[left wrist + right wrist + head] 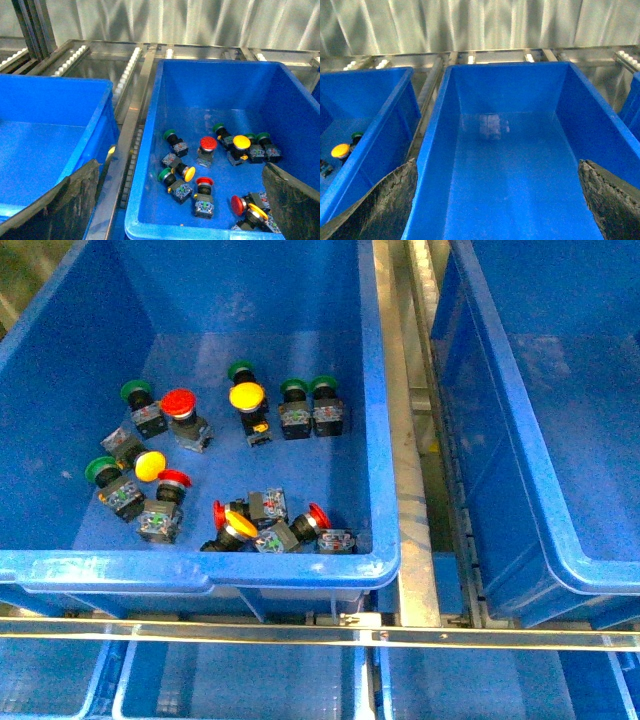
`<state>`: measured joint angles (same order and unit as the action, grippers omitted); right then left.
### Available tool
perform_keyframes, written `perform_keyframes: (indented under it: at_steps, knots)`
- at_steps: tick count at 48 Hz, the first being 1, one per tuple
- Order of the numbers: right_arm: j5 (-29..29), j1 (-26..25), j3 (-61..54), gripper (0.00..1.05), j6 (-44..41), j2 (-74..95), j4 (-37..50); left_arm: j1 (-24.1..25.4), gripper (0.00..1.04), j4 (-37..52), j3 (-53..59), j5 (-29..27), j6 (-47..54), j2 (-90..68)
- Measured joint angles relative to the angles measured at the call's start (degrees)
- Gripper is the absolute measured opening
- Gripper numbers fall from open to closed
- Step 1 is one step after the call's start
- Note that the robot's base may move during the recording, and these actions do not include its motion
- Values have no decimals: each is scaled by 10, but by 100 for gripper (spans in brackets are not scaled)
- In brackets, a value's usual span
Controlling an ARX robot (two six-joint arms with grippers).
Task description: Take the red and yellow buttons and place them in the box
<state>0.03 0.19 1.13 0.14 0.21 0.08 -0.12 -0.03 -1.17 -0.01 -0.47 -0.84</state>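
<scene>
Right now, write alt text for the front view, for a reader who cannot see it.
A blue crate holds a loose scatter of red buttons, yellow buttons and green buttons on its floor. Right of it, across a metal rail, stands the box, its visible part bare. Neither arm is in view.

A: Bright, even light from above; the front view looks soft and hazy, blues heavily saturated.
B: Wrist views crisper. Streaky glare down the metal wall [470,25], pale reflection on the box [492,127] floor, shadows faint.
</scene>
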Motion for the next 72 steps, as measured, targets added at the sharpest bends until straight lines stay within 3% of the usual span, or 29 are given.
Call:
perform_keyframes:
  at_steps: [72]
  knots:
    - [0, 0, 0, 97, 0, 0, 0, 0, 97, 0, 0, 0, 0, 0]
